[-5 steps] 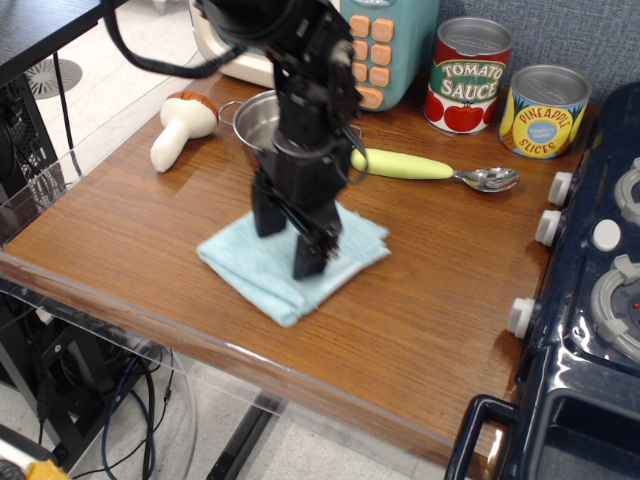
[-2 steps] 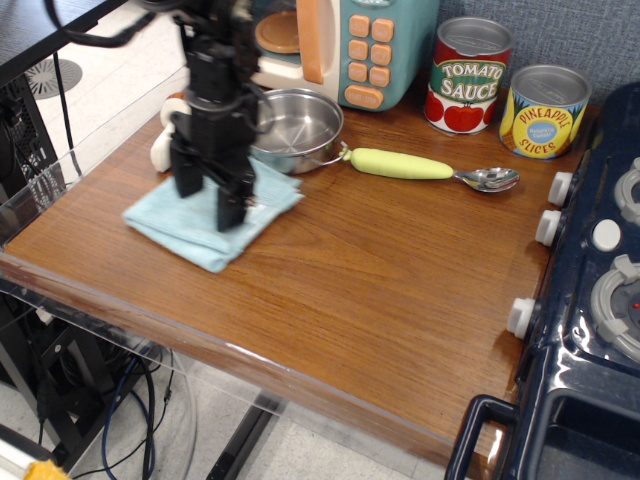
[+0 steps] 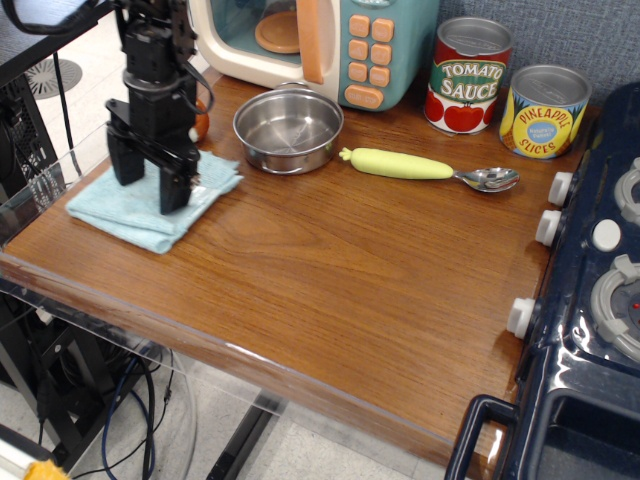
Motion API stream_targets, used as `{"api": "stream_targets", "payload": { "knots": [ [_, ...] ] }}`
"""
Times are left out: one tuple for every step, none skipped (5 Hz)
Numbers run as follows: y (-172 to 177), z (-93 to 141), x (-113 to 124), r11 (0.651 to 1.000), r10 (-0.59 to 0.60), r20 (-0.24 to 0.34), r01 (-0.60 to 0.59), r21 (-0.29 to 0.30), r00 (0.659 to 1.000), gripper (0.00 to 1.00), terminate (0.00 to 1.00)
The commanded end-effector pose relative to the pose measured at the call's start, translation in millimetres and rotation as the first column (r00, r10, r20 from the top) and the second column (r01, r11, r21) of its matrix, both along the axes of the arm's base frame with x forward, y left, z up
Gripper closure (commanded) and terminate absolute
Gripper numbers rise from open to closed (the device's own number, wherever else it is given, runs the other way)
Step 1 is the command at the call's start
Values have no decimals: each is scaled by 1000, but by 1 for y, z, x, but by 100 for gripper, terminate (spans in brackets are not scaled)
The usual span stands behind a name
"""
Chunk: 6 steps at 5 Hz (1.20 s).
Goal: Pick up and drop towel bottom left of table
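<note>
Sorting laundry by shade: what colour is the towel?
Light aqua-blue, plain; the towel shows in the observation.image view.

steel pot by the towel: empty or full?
Empty. The steel pot stands upright next to the towel, and its bare shiny bottom shows with nothing inside.

A single fixed camera views the table (image 3: pixel 330 290) from above its front edge, angled downward toward the rear wall. Range is moderate; the toy stove (image 3: pixel 590 300) is cropped at right.

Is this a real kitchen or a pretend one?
Most likely a pretend play kitchen on a table: a pastel toy microwave, a dark blue toy stove with white knobs, and toy tomato sauce can.
</note>
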<state>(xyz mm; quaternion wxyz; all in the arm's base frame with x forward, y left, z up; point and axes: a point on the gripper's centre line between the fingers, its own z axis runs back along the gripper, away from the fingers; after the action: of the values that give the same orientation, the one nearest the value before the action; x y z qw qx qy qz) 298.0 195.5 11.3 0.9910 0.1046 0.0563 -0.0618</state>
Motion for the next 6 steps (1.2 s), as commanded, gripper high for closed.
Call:
{"api": "stream_targets", "payload": {
  "knots": [
    [10,8,-20,1000,7,8,-7,-25,1000,0,0],
    [8,22,-18,1000,-4,30,4,-9,1000,0,0],
    [14,46,-19,999,26,95,-24,-29,995,0,0],
    [13,70,-19,999,25,160,-17,-49,987,0,0],
    [16,85,-22,997,21,222,-5,-72,975,0,0],
    [16,85,-22,997,21,222,-5,-72,975,0,0]
  ]
}}
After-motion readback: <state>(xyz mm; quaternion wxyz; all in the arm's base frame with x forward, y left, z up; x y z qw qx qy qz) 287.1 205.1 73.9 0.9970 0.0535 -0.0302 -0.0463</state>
